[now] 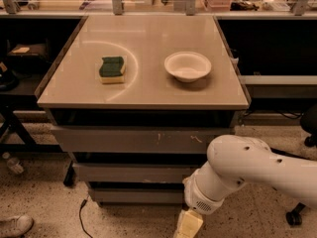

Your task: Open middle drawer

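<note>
The middle drawer (pixel 129 173) is a plain grey front in the stack under the beige tabletop (pixel 148 90), and it looks shut. Above it is the taller scratched drawer front (pixel 138 140); below it is the narrowest front (pixel 133 196). My white arm (pixel 247 167) reaches in from the right and covers the right ends of the middle and bottom fronts. My gripper (pixel 186 227) hangs at the bottom edge of the camera view, in front of and below the middle drawer's right part, and its white body and yellowish fingers show.
A green and yellow sponge (pixel 112 69) and a white bowl (pixel 187 66) sit on the tabletop. A shoe (pixel 15 226) is on the floor at lower left, with a cable (pixel 81 217) near the cabinet's foot, a bottle (pixel 12 163) at left and a chair caster (pixel 293 217) at right.
</note>
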Controlling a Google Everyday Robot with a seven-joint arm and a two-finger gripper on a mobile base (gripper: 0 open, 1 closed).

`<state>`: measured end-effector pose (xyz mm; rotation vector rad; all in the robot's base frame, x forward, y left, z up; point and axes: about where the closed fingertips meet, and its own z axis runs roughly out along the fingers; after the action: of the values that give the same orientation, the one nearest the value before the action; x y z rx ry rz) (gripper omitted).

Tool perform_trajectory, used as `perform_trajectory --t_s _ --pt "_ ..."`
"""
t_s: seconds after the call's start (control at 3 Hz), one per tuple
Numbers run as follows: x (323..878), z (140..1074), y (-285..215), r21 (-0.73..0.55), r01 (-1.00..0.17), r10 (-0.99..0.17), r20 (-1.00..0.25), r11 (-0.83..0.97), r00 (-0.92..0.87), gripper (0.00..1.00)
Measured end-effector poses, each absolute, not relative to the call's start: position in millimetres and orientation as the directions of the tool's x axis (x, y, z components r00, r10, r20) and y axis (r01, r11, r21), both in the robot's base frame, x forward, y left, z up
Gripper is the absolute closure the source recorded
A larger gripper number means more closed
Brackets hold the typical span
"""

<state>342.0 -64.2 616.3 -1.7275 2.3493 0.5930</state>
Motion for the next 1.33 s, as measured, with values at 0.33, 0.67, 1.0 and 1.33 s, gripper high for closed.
perform_trajectory --t_s 0.33,0.67,1.0,1.33 --pt "350.0 607.2 -60.8 0.171 -0.949 -0.875 -0.369 0.266 -0.312 0.00" --pt "381.8 584.7 -53.3 0.081 -0.954 -0.877 -0.378 0.288 -0.297 0.00" --pt "415.4 558.6 -46.7 -0.003 -0.956 -0.893 -0.356 0.294 -0.274 0.00" --pt "464.6 507.6 -33.3 -0.054 -0.955 -0.911 -0.319 0.293 -0.261 0.00"
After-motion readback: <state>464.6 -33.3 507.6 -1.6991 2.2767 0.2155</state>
